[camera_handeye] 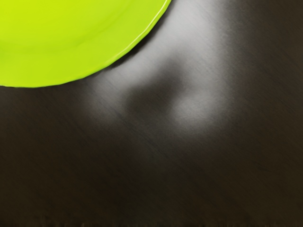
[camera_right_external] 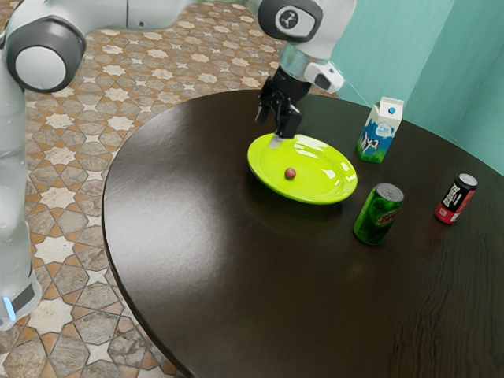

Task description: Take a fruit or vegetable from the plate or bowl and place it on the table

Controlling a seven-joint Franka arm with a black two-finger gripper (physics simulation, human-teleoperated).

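Taking the lime-green plate (camera_right_external: 323, 186) as our landmark and going from the exterior view's left to its right, we start with our pale arm (camera_right_external: 47, 61), which stands well to the left of the plate and reaches across above the table toward it. The patterned tile floor (camera_right_external: 55, 248) shows to the left of the plate, past the curved edge of the dark round table (camera_right_external: 197, 276).

Our black gripper (camera_right_external: 273, 138) hangs above the level of the table, overlapping the plate's far left rim in the exterior view. We cannot tell whether it is open or closed. In our wrist view, the plate's curved edge shows beside the dark tabletop, which carries a pale sheen with a darker patch in it.

The small reddish round fruit or vegetable (camera_right_external: 290, 174) lies on the plate, a little left of its middle; we cannot tell which kind it is. To the right of the plate and nearer the camera stands a green can (camera_right_external: 378, 214), with a blue-and-white milk carton (camera_right_external: 379, 132) farther back. A black-and-red can (camera_right_external: 456, 198) is farther right of the plate, and teal walls (camera_right_external: 394, 47) rise beyond the plate.
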